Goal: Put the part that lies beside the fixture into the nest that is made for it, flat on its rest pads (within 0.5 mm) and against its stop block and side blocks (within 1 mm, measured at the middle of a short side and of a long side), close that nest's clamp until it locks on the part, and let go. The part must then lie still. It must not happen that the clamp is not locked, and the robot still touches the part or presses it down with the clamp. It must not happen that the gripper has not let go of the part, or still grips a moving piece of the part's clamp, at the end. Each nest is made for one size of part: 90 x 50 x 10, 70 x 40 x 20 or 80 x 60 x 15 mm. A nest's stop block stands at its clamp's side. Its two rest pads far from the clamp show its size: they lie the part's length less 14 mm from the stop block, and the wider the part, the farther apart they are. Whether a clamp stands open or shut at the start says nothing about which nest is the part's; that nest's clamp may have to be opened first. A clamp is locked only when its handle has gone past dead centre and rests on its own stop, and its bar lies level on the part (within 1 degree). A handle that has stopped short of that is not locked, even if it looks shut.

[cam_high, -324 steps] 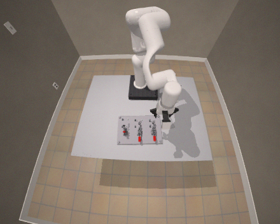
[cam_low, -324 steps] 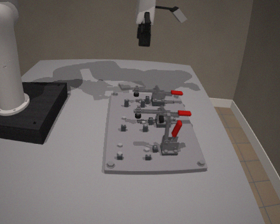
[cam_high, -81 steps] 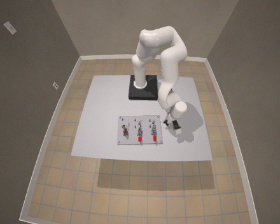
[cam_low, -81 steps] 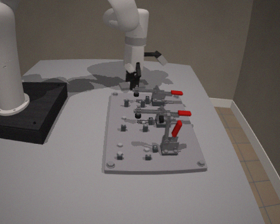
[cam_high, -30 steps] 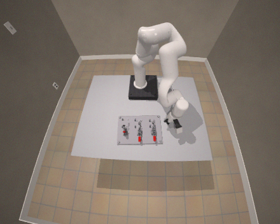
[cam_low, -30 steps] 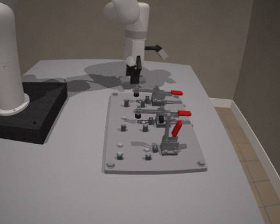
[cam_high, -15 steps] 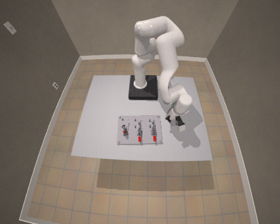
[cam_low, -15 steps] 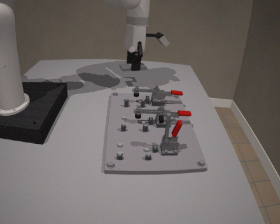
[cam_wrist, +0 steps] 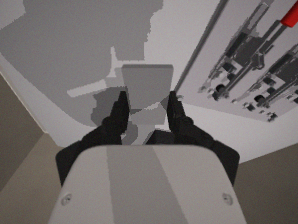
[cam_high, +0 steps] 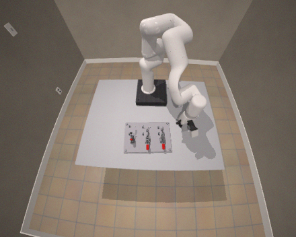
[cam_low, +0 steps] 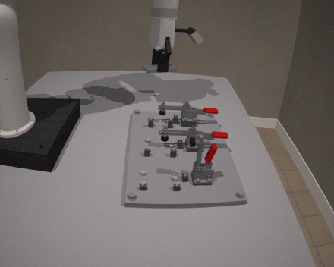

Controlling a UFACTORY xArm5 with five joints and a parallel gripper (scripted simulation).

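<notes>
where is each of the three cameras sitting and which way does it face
Top: high above, looking down on the table; whole arm and base show.
Exterior: low beside the base, facing across the fixture plate toward the gripper; base column shows.
Wrist: on the gripper, looking down past both fingers at the held part.
All three share the fixture's clamps.
</notes>
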